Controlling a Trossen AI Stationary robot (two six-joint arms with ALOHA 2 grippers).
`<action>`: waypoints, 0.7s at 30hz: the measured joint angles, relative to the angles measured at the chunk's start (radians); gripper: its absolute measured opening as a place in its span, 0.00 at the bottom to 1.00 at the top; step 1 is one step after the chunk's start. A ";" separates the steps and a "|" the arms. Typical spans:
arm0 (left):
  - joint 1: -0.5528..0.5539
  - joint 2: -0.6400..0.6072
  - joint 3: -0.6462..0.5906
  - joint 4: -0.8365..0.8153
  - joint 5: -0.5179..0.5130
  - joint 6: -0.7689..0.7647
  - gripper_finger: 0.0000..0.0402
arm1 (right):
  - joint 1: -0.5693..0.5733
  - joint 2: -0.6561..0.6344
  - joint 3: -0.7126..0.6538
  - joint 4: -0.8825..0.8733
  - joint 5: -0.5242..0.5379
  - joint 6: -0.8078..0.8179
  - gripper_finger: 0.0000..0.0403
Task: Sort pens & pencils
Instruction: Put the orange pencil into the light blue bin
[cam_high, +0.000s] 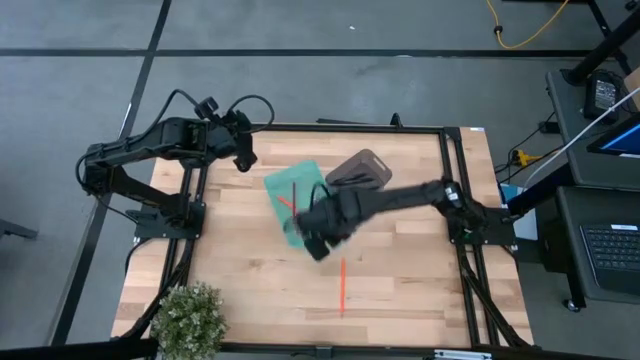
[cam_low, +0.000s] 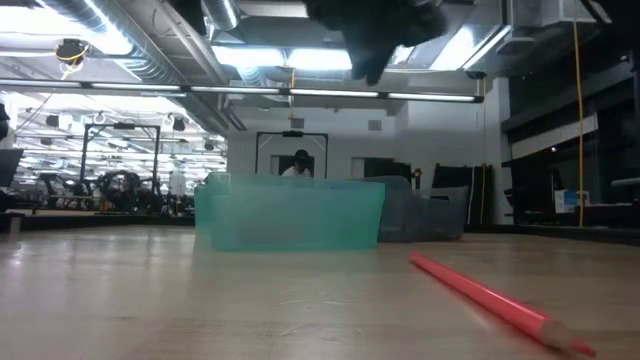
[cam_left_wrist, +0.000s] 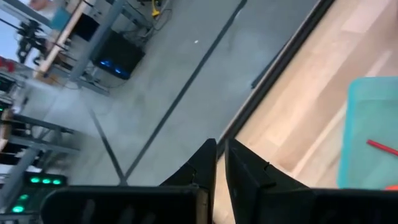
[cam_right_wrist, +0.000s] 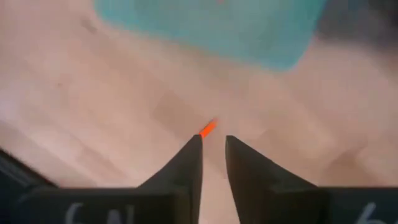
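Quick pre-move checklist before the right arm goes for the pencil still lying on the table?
1. Right gripper empty: ok, fingers slightly apart, nothing between them.
2. Loose pencil reachable: ok, lies alone on bare wood, near the table's front edge.
3. Teal bin in place: ok, upright with pencils in it.
4. Dark bin in place: ok, beside the teal one; contents cannot tell.
5. Left gripper out of the way: ok, parked at the table's far left corner.
6. Pens left on the table: cannot tell, none visible.
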 joint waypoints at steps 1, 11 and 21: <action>0.000 0.000 0.000 0.000 0.008 -0.005 0.07 | 0.026 0.000 -0.013 0.010 -0.008 0.044 0.19; -0.001 0.000 0.000 0.000 0.110 -0.030 0.07 | 0.194 0.000 -0.268 0.418 -0.061 0.390 0.35; -0.001 0.000 0.000 -0.001 0.114 -0.028 0.07 | 0.244 0.000 -0.450 0.600 -0.142 0.594 0.34</action>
